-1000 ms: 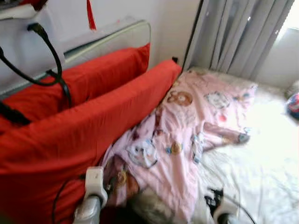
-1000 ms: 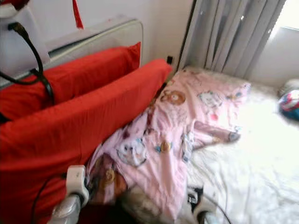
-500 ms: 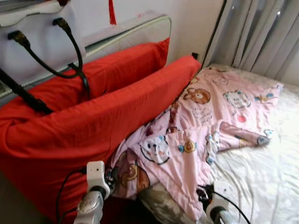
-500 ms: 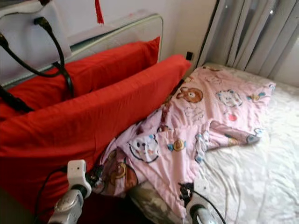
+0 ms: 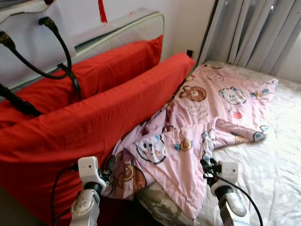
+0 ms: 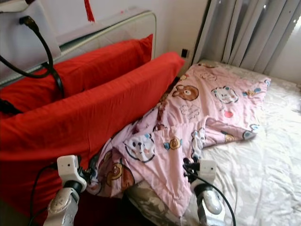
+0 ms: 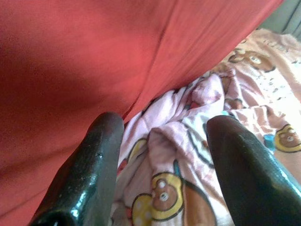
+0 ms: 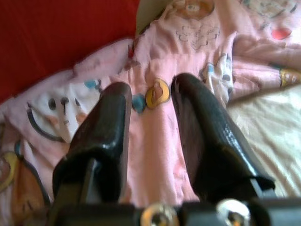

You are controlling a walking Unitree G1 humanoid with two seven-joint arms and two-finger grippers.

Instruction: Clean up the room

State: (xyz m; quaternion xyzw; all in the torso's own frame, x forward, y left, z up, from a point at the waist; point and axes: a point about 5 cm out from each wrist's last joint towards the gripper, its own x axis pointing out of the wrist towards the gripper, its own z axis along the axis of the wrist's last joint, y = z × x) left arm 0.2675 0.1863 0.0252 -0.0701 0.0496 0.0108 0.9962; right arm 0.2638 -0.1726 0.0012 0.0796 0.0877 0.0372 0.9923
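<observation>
Looking down from the head camera, I have the bed point(image 5: 273, 155) spread across the right of my view, its pale sheet bare toward the curtains point(image 5: 254, 33). Two long red pillows point(image 5: 94, 117) stand on edge against the headboard point(image 5: 122, 28), one behind the other, and they look tidy enough. The pink cartoon-print blanket point(image 5: 207, 113) is what I take to be the job: it lies crumpled and unfolded, one end flat near the curtains, the other bunched up against the front pillow and trailing off the near edge of the bed.

My left gripper point(image 7: 160, 155) sits low by the bunched end, its two black fingers apart, with a fold of blanket lying between them and the red pillow just beside; I can't tell whether the fingers touch the cloth. My right gripper point(image 8: 150, 122) hovers over the middle of the blanket near its lower edge, fingers also spread and holding nothing.

By my reckoning the tidying has barely begun: nothing is grasped, the blanket needs lifting, straightening and folding or spreading flat.
</observation>
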